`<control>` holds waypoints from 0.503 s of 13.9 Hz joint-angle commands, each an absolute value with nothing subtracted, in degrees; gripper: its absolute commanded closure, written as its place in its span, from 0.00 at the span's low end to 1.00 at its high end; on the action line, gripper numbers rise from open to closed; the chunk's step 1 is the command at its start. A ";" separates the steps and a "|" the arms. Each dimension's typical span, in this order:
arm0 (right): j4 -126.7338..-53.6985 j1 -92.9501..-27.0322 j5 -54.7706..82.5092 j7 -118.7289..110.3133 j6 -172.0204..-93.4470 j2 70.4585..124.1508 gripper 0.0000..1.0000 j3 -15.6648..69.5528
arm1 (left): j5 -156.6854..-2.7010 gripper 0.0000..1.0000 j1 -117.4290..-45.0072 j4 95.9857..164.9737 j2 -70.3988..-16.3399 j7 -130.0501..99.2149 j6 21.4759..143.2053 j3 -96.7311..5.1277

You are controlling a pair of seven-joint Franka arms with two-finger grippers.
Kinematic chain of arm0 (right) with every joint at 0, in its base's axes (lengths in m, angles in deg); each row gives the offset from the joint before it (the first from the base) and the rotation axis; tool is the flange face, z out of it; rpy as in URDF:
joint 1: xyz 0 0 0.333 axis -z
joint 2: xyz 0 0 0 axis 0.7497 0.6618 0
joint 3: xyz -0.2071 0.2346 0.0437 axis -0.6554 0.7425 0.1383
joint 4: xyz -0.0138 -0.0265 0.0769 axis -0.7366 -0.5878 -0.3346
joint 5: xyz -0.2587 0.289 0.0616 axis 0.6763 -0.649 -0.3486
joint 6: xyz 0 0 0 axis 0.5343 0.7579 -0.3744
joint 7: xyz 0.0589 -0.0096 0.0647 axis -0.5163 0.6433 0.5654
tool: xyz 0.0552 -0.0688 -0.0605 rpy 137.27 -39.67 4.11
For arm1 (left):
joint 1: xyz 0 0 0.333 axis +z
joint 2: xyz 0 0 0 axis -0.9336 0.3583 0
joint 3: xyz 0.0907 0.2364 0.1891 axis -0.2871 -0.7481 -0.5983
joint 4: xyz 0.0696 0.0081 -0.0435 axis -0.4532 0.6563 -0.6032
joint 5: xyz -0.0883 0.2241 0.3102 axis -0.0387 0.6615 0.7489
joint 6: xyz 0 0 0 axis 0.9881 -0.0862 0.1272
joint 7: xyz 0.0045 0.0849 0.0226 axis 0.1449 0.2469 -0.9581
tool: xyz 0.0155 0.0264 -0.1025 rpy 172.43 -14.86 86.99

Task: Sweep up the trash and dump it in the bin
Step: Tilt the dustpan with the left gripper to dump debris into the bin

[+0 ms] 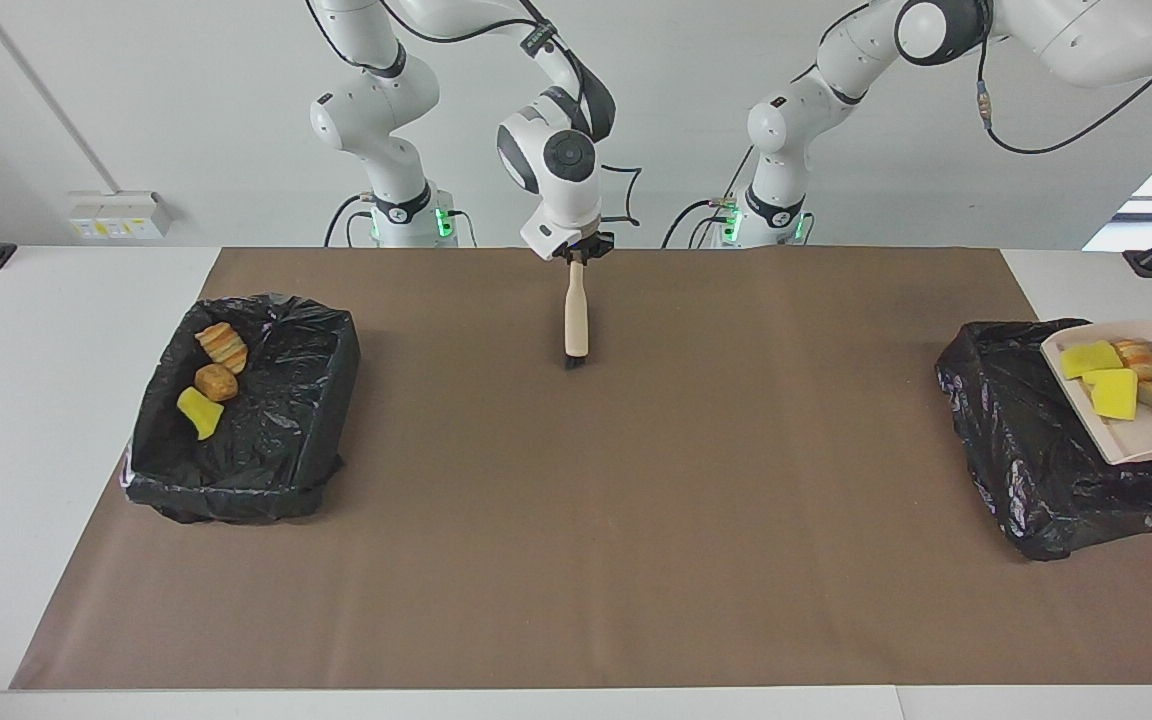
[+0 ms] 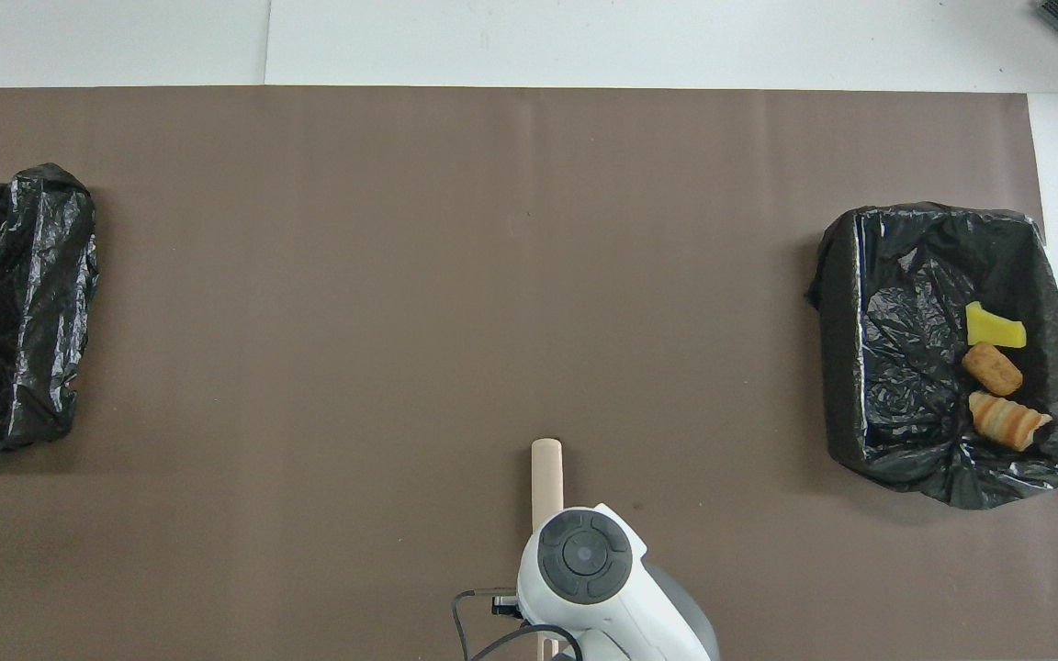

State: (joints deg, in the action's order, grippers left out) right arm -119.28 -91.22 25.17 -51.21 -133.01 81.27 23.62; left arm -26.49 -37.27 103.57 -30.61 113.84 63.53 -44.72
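While upright over the mat [image 1: 576, 500], right gripper [image 1: 577, 252] clamping brush [image 1: 576, 315].

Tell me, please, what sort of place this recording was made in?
It looks like a robotics lab test bench rather than a home: two white arms bolted at a white table, a plain brown mat as the work surface, and toy trash with bag-lined bins staged on it.

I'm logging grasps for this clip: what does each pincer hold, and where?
The right pincer holds the brush by the top end of its handle. The left pincer is out of view; the loaded dustpan hangs over the bin, its handle unseen.
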 commanded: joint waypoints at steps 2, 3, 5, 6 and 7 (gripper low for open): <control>-118.48 -90.58 25.56 -46.93 -133.96 82.31 0.00 23.79 | -18.80 1.00 -39.90 102.93 -30.84 108.85 62.70 -45.05; -118.04 -90.49 25.65 -46.75 -133.96 82.66 0.00 23.70 | -17.31 1.00 -40.17 103.19 -31.19 108.05 62.26 -44.96; -116.64 -89.97 27.04 -46.57 -133.96 83.19 0.00 23.35 | -14.41 1.00 -41.49 103.20 -32.07 107.96 61.39 -45.05; -115.50 -88.48 28.54 -46.75 -133.96 83.28 0.00 23.35 | -12.30 1.00 -42.01 103.46 -32.86 107.26 60.86 -45.05; -114.01 -86.82 30.12 -46.66 -133.96 83.37 0.00 23.35 | -10.02 1.00 -42.71 105.03 -34.60 106.47 60.59 -45.05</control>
State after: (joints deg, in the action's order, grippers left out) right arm -117.16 -89.87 27.75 -48.30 -133.80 82.19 23.38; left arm -13.80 -41.04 103.42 -31.30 108.11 62.53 -44.42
